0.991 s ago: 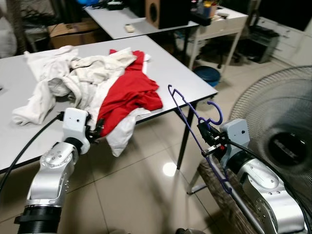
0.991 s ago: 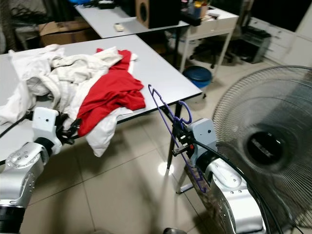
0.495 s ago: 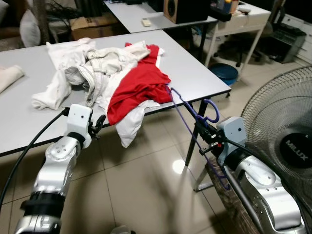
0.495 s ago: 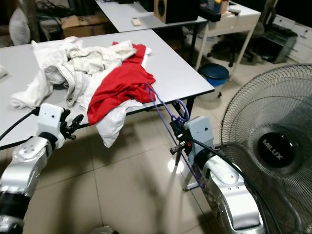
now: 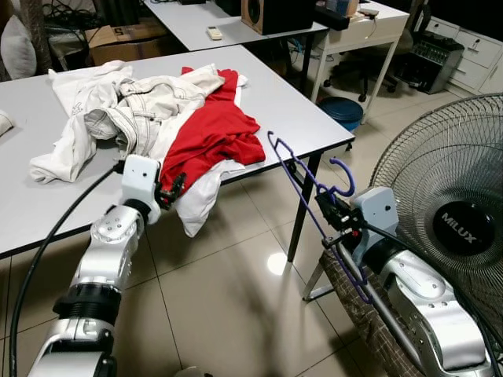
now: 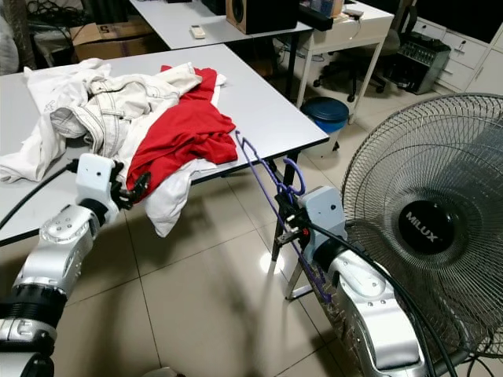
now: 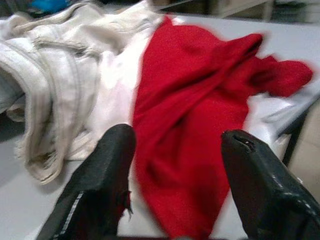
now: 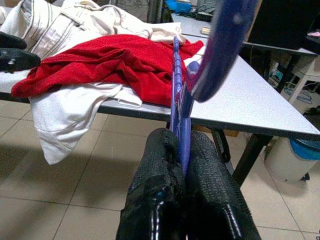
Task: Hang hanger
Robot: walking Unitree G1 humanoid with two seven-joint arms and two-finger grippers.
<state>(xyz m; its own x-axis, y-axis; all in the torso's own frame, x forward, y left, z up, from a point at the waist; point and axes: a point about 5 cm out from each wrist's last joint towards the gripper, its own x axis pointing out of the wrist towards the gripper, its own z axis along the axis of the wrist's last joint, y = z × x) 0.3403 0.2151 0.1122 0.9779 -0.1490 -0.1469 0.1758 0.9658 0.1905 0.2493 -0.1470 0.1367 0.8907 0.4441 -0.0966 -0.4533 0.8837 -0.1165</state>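
Purple hanger (image 5: pixel 310 206) sits clamped in the right gripper (image 5: pixel 331 221); left gripper (image 5: pixel 168 191) spread apart near red shirt (image 5: pixel 211 140).

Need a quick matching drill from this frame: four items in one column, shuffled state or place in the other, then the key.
Things:
1. hanger
2. red shirt
3. left gripper
4. fan

States or places:
A. open, at the table edge by the heap of clothes
B. standing on the floor on the robot's right
C. pinched between the fingers of the right gripper
D. lying on the table, partly over white clothes

Pairs: 1-C, 2-D, 3-A, 4-B
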